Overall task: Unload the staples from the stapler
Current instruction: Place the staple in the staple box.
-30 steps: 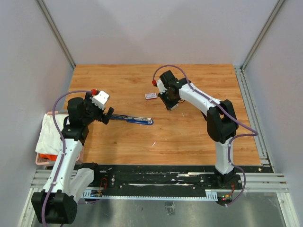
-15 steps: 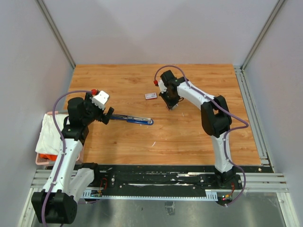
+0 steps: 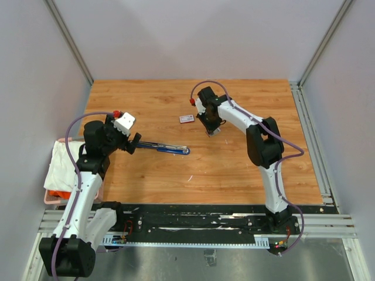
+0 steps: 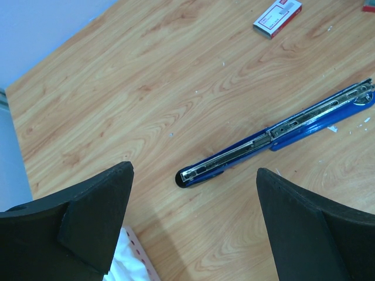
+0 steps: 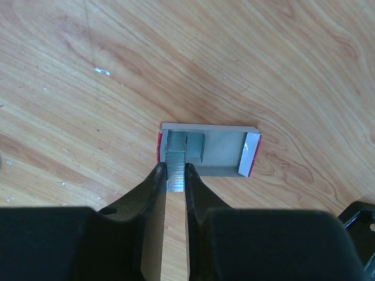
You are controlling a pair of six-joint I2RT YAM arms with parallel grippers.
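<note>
The blue stapler [image 3: 166, 148] [image 4: 275, 132] lies opened out flat on the wooden table, its metal channel facing up. My left gripper [image 3: 133, 143] [image 4: 193, 228] hangs open above the table just short of the stapler's near end, touching nothing. My right gripper [image 3: 212, 130] [image 5: 174, 170] is shut on a short silvery bar of staples [image 5: 176, 172]. It holds the bar over the left end of a small open cardboard tray [image 5: 222, 158] with red-and-white ends. More staples [image 5: 196, 145] lie side by side in that tray.
A closed red-and-white box [image 3: 187, 119] [image 4: 278, 17] lies left of the right gripper. A white cloth in a pink basket [image 3: 61, 167] [image 4: 132, 263] sits at the table's left edge. A tiny pale scrap [image 3: 190, 177] lies on the wood nearer the front.
The right arm's elbow has swung left and the right gripper has shifted slightly, still holding the staple bar. The left arm and the stapler have not moved.
</note>
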